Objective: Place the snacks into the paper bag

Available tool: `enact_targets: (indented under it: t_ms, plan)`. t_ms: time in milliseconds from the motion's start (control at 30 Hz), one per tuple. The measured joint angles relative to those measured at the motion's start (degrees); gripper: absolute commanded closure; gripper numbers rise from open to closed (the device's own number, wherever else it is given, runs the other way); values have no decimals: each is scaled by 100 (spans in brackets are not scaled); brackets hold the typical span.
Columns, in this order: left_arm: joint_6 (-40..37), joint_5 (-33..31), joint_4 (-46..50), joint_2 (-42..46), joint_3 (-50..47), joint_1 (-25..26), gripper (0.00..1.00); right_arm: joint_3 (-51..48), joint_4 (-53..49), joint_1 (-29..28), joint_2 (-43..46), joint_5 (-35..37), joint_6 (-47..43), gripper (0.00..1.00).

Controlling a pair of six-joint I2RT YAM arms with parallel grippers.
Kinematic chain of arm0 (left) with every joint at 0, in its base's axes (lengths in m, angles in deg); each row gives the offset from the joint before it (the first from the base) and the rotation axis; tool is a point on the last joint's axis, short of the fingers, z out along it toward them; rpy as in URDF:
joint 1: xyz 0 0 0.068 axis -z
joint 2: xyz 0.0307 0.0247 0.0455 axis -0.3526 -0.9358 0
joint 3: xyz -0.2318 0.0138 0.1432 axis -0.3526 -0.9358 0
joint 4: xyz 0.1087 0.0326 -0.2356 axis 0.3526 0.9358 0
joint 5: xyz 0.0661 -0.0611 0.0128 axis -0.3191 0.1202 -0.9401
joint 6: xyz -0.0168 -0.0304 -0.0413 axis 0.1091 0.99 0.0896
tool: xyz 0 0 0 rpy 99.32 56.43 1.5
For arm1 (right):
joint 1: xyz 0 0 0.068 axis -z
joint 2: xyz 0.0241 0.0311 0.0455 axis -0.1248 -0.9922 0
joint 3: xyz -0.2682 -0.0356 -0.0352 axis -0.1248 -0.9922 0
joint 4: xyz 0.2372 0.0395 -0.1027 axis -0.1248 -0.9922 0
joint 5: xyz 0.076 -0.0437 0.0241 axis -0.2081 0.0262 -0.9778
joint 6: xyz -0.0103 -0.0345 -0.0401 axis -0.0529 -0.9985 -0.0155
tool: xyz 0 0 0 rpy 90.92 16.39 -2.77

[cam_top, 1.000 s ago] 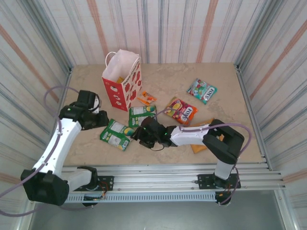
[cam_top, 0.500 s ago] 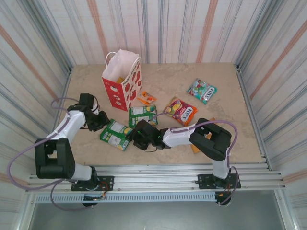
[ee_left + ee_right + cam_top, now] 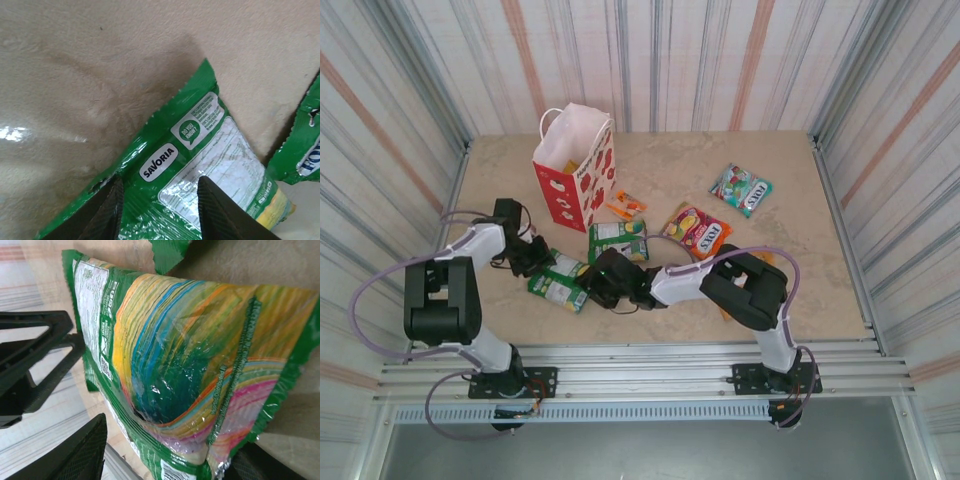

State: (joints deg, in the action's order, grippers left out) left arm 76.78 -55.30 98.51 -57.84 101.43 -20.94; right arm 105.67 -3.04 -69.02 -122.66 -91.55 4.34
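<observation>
The green packet [image 3: 560, 280] lay flat on the bench [image 3: 720, 150] near the front left, well short of the paper bag [image 3: 582, 188], which stood upright further back with its mouth open. Both arms were on that one packet. The left gripper [image 3: 533, 258] sat at its left end. In the left wrist view its jaws were spread, one finger on each side over the glossy green film [image 3: 200, 150] with the SAVORIA label between them. The right gripper [image 3: 597, 287] was at the opposite end. From the right wrist camera the packet's rainbow-striped face [image 3: 200, 355] ran between its two spread jaws with a bit of gap showing, so not pinching anything as far as I could tell.

A second green packet [image 3: 617, 240] lay just beside the first, toward the bag. The small orange packet [image 3: 627, 206] was near the bag's base. The red-yellow packet [image 3: 697, 230] sat mid-bench. The teal packet [image 3: 741, 189] was off to the right and further back, well apart from the grippers.
</observation>
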Motion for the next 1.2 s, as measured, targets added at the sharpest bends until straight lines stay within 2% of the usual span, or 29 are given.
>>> enact_targets:
  t_ms: [267, 500, 733, 967, 1200]
  plan:
    - [2, 114, -101, -166, 0, -9, 59, 330, 7, 85, -282, 24, -63, 55]
    - [2, 168, -125, -168, 0, -9, 59, 481, 7, 122, -428, 24, -214, 72]
    - [0, 243, -125, -33, -7, -7, 58, 389, 50, 151, -291, 68, -577, 85]
    - [-81, 367, -109, 730, 9, 2, 52, 4, -520, 245, 396, 245, -1349, 88]
    - [-671, 632, 13, 1526, 431, 2, 46, -229, -1259, 535, 1246, 271, -2938, 88]
